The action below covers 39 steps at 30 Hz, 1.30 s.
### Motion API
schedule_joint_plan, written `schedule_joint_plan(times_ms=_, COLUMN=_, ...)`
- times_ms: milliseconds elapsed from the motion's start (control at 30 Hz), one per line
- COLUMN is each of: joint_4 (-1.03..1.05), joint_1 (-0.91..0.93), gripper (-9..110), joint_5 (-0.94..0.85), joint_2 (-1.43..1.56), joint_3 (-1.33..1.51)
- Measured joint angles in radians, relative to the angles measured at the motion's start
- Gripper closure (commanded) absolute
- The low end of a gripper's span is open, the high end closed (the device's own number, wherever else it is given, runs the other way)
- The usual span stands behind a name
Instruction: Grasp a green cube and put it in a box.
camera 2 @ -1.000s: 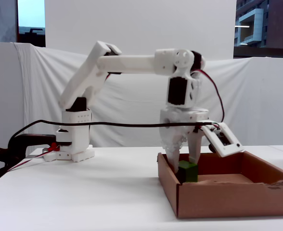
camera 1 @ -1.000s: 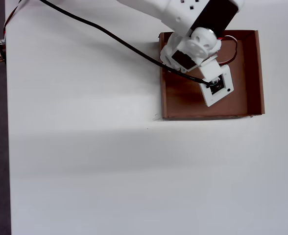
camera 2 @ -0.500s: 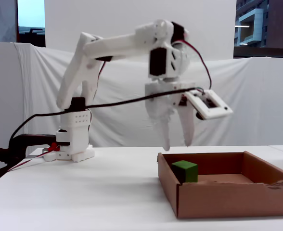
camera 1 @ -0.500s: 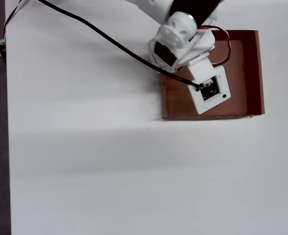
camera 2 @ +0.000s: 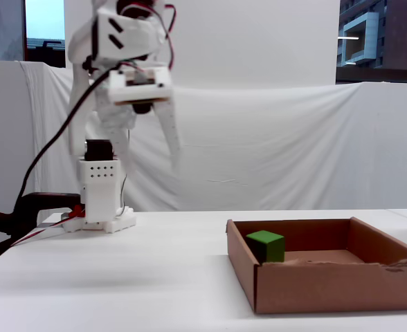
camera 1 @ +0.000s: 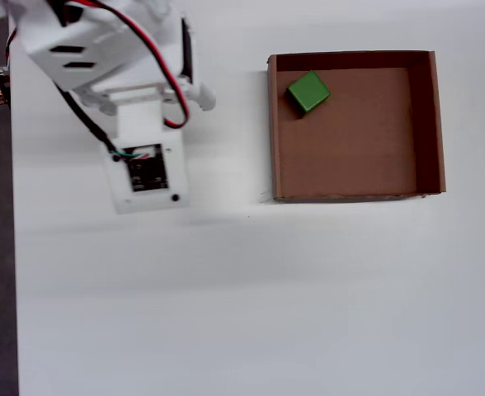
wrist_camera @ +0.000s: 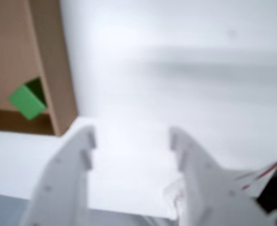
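The cube [camera 1: 308, 91] lay on the floor of the box [camera 1: 424, 124], in the corner nearest the arm, close to two walls; the fixed view showed it flat on the box floor [camera 2: 266, 245], below the rim [camera 2: 328, 221], and the wrist view caught it at the frame's left edge, tucked against a wall [wrist_camera: 27, 101]. The gripper [wrist_camera: 129, 141] hung high above the bare table [camera 1: 226, 289], well apart from the box, its two fingers [wrist_camera: 84, 141] spread with nothing between them. In the overhead view the wrist housing covered the fingers.

Judged from these views, the placing was done and little remained at risk. The chief hazard was the slack cable [camera 2: 48, 149] that looped beside the arm's base [camera 2: 101, 207]: it could snag on a joint as the arm folded. A low sweep back toward the box could clip its wall and shift it, since the cardboard looked light and unfastened. The cube, sitting flat and clear of the rim, appeared unlikely to tip out unless the box itself was knocked.
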Motion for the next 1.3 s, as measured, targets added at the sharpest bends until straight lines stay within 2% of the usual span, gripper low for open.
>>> schedule_joint_plan(times_ms=200, joint_4=-0.112, joint_1=0.178, gripper=80, joint_5=0.000, joint_2=0.216, joint_3=0.293)
schedule_joint_plan(times_ms=500, joint_4=-0.249, joint_1=0.362, gripper=80, joint_5=0.000, joint_2=0.407, joint_3=0.681)
schedule_joint_plan(times_ms=667, joint_4=-0.304, joint_1=0.423, gripper=80, joint_5=0.000, joint_2=0.641, joint_3=0.902)
schedule_joint_plan(times_ms=1033, joint_4=-0.183, joint_1=0.535, gripper=80, joint_5=0.000, joint_2=1.327, joint_3=1.327)
schedule_joint_plan(times_ms=1300, joint_4=-0.144, joint_1=0.574, gripper=80, joint_5=0.000, joint_2=1.364, joint_3=1.342)
